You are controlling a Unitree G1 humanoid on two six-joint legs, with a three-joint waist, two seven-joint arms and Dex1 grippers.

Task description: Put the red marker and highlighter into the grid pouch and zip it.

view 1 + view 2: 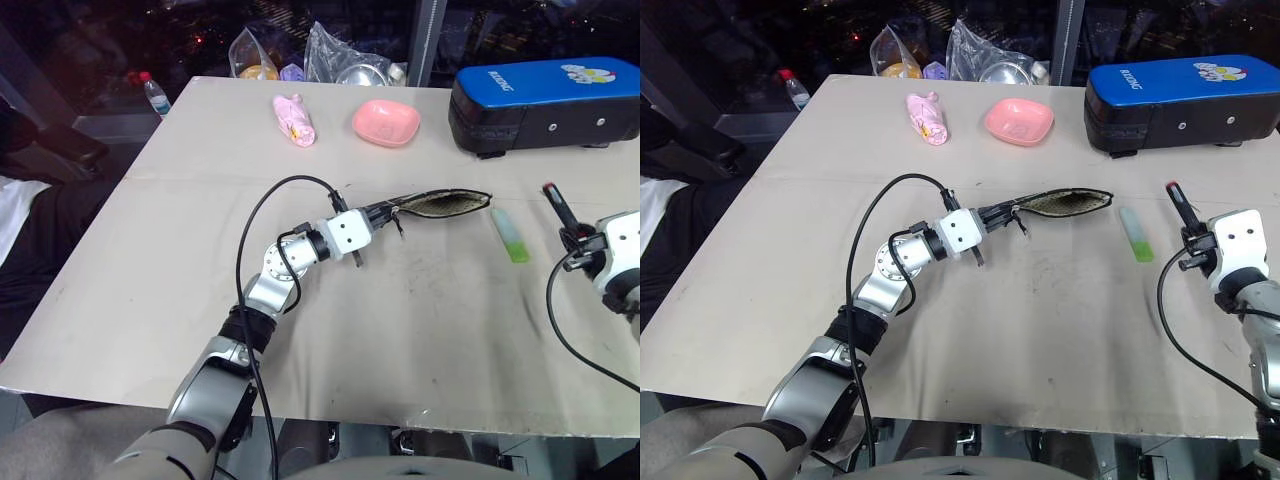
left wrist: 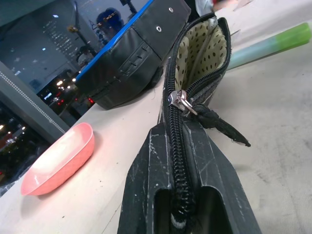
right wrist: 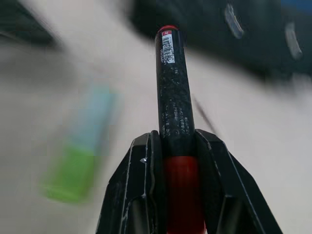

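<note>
left gripper (image 1: 392, 212) clamped shut, arm reaching forward over the table, right gripper (image 1: 1189, 232) closed, raised

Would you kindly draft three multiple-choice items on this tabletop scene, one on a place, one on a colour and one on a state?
1. Where does the highlighter lie?
A. Inside the pouch
B. On the table between the grid pouch and the right gripper
C. In the pink dish

2. What colour is the shallow dish at the far side of the table?
A. Pink
B. Blue
C. White

3. What state is the pouch in?
A. Zipped shut
B. Unzipped, its mouth gaping
C. Folded in half

Answers:
1. B, since the green stick rests on the bare table just right of the pouch's open end.
2. A, since the dish beside the blue case is plainly pink.
3. B, since the dotted lining shows through the mouth while the left gripper pinches the pouch's end; the right gripper holds the red marker.
</note>
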